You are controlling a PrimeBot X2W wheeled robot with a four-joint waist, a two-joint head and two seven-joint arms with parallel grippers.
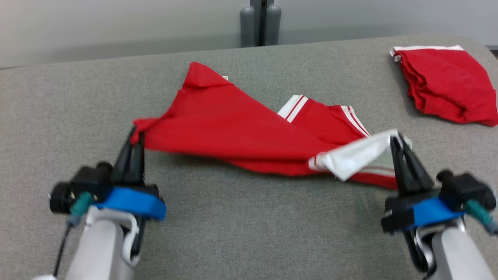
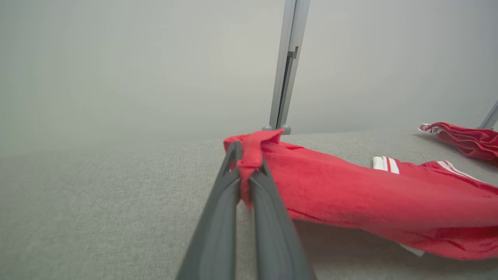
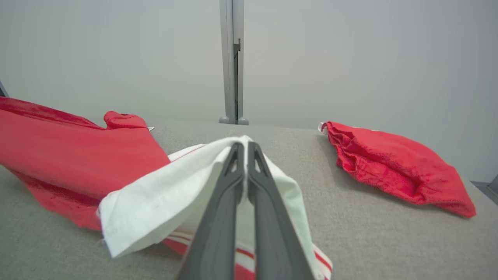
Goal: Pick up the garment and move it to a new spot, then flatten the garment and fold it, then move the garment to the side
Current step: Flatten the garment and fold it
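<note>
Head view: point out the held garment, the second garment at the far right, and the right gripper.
held garment (image 1: 233,128), head view, its red middle panel.
second garment (image 1: 447,81), head view, its upper red surface.
right gripper (image 1: 397,139), head view, between its fingertips.

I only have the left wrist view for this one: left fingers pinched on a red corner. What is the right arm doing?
Observer: The right gripper is shut on a white flap at the opposite end of the same garment.
Operator: There's a sliver of other red cloth at my right edge. Is it spread out?
Observer: No. The second red garment lies bunched near the far right corner of the table, apart from the held one.
</note>
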